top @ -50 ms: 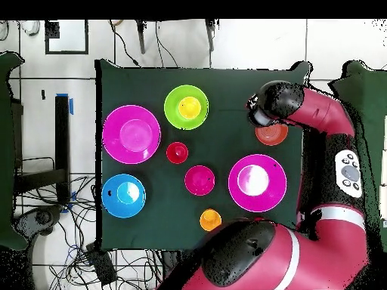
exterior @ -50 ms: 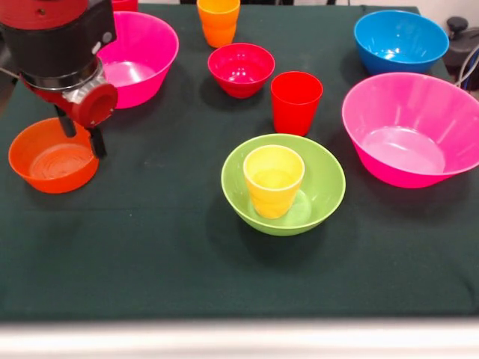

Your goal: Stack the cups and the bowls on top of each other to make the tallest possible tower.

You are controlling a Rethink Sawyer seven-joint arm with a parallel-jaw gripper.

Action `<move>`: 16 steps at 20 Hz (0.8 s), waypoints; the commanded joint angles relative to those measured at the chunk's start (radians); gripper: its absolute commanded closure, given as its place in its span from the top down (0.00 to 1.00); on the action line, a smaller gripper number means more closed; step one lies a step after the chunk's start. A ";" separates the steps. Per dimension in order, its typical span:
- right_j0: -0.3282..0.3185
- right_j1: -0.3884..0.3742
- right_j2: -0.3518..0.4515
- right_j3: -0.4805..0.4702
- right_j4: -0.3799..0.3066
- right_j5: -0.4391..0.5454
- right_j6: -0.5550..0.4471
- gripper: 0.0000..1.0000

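Likely light, stiff and slippery, the small orange bowl (exterior @ -50 ms: pixel 54 156) at far left suits a rim pinch; the gripper (exterior @ -50 ms: pixel 81 134) straddles its right rim, fingers parted.

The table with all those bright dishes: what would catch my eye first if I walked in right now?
Probably the red and black arm coming down at the left of the front view, its gripper at the rim of a small orange bowl. Next, the yellow cup standing upright inside the lime-green bowl mid-table. Two big hot-pink bowls sit at either side.
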 commanded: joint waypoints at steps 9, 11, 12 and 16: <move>-0.020 0.041 0.005 0.244 -0.083 -0.239 -0.026 1.00; -0.016 0.060 0.001 0.232 -0.088 -0.254 -0.029 1.00; -0.011 0.066 -0.005 0.228 -0.092 -0.258 -0.031 1.00; 0.013 0.077 -0.038 0.217 -0.109 -0.260 -0.038 1.00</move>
